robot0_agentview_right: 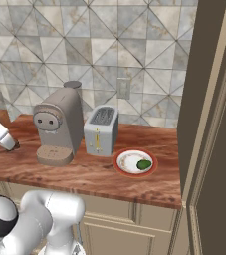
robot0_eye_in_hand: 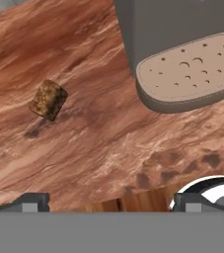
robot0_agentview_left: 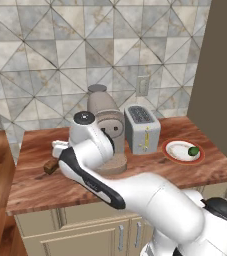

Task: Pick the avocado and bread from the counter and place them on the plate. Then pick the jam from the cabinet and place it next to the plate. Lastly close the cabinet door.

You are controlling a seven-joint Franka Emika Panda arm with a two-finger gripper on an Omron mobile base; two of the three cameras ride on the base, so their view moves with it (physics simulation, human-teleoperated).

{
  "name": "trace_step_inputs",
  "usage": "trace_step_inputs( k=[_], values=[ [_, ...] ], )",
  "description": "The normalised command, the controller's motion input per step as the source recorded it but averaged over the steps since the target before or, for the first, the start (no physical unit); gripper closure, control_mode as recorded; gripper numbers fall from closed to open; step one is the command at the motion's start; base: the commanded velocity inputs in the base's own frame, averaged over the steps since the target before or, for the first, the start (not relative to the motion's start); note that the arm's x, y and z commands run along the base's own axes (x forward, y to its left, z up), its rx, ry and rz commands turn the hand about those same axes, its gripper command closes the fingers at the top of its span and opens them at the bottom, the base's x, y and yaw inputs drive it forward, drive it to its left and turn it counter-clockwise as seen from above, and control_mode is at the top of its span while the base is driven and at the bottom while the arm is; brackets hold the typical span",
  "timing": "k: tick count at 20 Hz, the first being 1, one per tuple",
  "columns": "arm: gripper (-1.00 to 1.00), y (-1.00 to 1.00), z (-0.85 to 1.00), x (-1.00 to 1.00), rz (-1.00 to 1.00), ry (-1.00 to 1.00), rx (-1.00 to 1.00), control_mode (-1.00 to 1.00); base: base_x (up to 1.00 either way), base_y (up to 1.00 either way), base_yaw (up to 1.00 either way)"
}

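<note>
The bread (robot0_eye_in_hand: 48, 100) is a brown rough chunk lying on the wood-grain counter (robot0_eye_in_hand: 108, 138), also seen as the bread (robot0_agentview_left: 50, 166) at the counter's left end. My gripper (robot0_eye_in_hand: 111, 203) hovers above the counter, open, its fingertips (robot0_eye_in_hand: 32, 201) wide apart and empty, with the bread ahead and to the left of them. The hand (robot0_agentview_left: 60, 147) hangs above the counter, short of the bread and to its right, left of the coffee machine. The avocado (robot0_agentview_left: 193, 150) rests on the orange-rimmed plate (robot0_agentview_left: 177, 149) at the right; the avocado (robot0_agentview_right: 144, 165) lies on the plate's (robot0_agentview_right: 129, 162) right side. The jam is out of view.
A beige coffee machine (robot0_agentview_left: 105, 117) and a grey toaster (robot0_agentview_left: 141, 129) stand mid-counter; the machine's drip base (robot0_eye_in_hand: 192, 74) is close on the right in the hand view. The open cabinet door (robot0_agentview_right: 219, 149) shows its dark brown inside at the right. The cabinet side (robot0_agentview_left: 220, 75) borders the counter.
</note>
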Motion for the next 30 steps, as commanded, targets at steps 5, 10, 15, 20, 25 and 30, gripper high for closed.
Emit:
trace_step_inputs(
  k=[5,10,15,20,25,30],
  values=[
    [-1.0,0.2,-0.21,0.25,0.0,0.05,0.0,-1.0,0.0,0.0,0.0],
    [-1.0,0.19,-0.21,0.25,0.0,0.05,0.0,-1.0,0.0,0.0,0.0],
    [-1.0,0.18,-0.17,0.23,0.0,0.03,0.0,-1.0,0.0,0.0,0.0],
    [-1.0,0.18,-0.12,0.21,0.0,0.01,0.0,-1.0,0.0,0.0,0.0],
    [-1.0,0.16,-0.11,0.19,0.0,0.0,0.0,-1.0,0.0,0.0,0.0],
    [-1.0,0.07,-0.15,0.12,0.0,0.0,0.0,-1.0,0.0,0.0,0.0]
  ],
)
